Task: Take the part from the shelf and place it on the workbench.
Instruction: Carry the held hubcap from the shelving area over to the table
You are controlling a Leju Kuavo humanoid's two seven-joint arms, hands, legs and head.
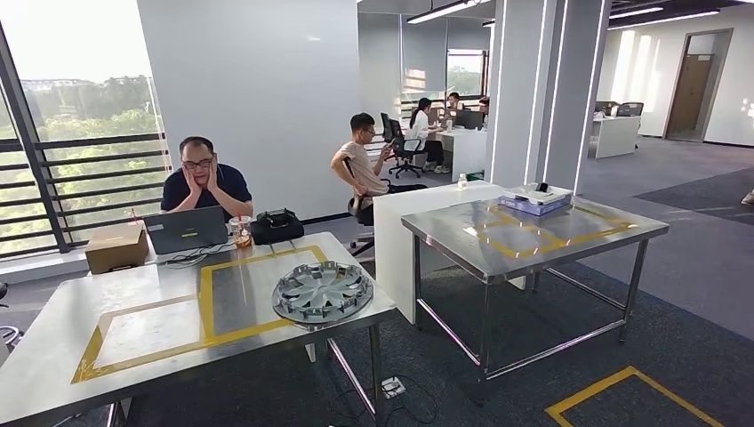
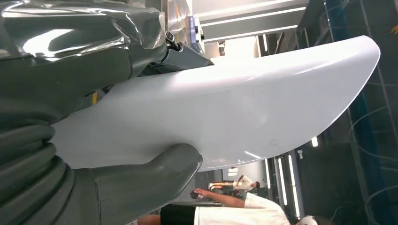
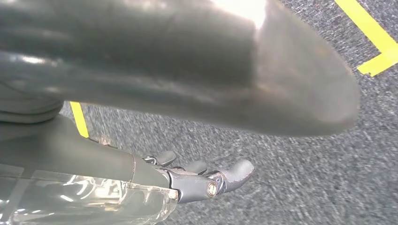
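While the left hand (image 2: 117, 187) grips a smooth white part (image 2: 234, 103) between thumb and fingers, the right hand (image 3: 197, 180) hangs over grey carpet (image 3: 300, 187), fingers apart, holding nothing. Ahead, a hubcap (image 1: 322, 290) lies on the nearer steel surface (image 1: 53, 356).

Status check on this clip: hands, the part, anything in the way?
Left hand grips white curved part. Right hand holds nothing, above carpet. Near workbench already carries a silver wheel cover.

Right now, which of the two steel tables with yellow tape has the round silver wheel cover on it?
The nearer steel table, at left, where a person sits behind a laptop. The round silver wheel cover lies at its right end. The farther steel table carries a flat blue-and-white box.
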